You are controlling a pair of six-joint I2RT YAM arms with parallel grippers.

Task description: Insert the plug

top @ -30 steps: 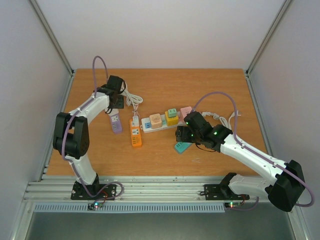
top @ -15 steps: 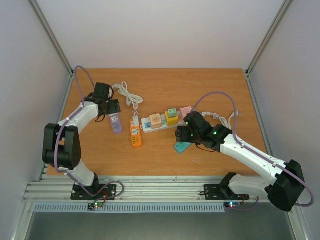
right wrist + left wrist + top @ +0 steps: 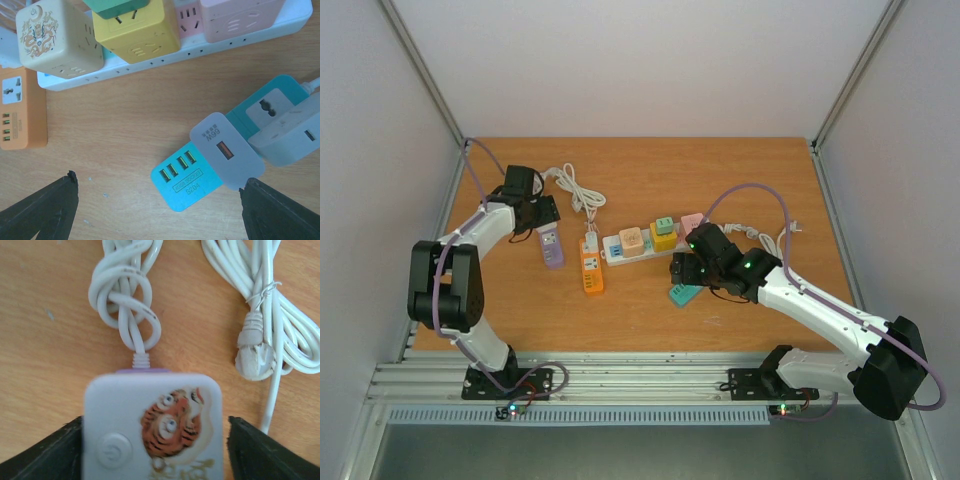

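Note:
A lavender power strip (image 3: 150,430) carrying a white adapter with a tiger sticker and a round button lies on the wooden table; it also shows in the top view (image 3: 553,248). My left gripper (image 3: 155,460) is open and straddles the strip's cable end, one finger on each side. A white plug (image 3: 255,352) on a bundled white cable (image 3: 575,190) lies just beyond, to the right. My right gripper (image 3: 160,215) is open wide and empty above a teal USB socket strip (image 3: 190,180), which carries a grey charger (image 3: 227,152) and a white plug (image 3: 290,132).
A white power strip (image 3: 645,245) holding cream, yellow, green and pink cube adapters lies mid-table. An orange socket strip (image 3: 591,272) lies between it and the lavender one. A second white cable (image 3: 770,240) is coiled behind my right arm.
My left gripper has moved only slightly, staying over the lavender strip's end. The right arm has barely shifted.

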